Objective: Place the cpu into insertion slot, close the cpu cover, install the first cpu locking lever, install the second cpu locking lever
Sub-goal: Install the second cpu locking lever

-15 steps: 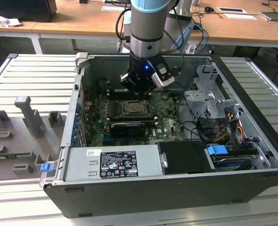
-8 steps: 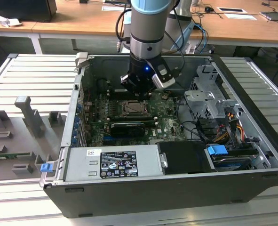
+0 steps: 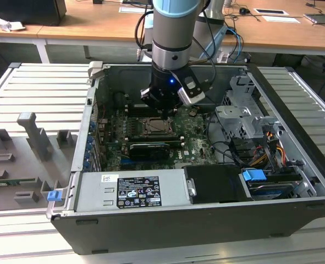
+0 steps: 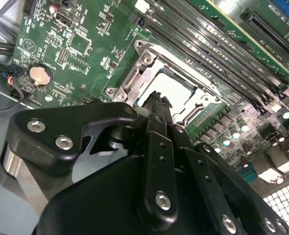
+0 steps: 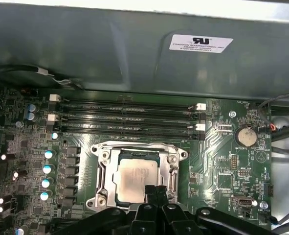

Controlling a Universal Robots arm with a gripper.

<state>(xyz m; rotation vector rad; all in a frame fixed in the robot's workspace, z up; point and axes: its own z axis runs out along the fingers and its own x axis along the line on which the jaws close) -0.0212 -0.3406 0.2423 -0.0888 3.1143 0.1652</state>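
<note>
One robot arm (image 3: 170, 33) reaches into one open computer case (image 3: 206, 220), over one green motherboard (image 5: 227, 161). On that board: one cpu (image 5: 134, 178), seated in one insertion slot (image 5: 104, 169), with one cpu cover (image 5: 172, 169) framing it. Behind it, four long black memory slots (image 5: 124, 117) run side by side in the first wrist view. One round coin battery (image 5: 245, 136). One gripper (image 5: 155, 192). Beside the case, one blue clip (image 3: 53, 194), and inside it, one blue connector block (image 3: 254, 177).
</note>
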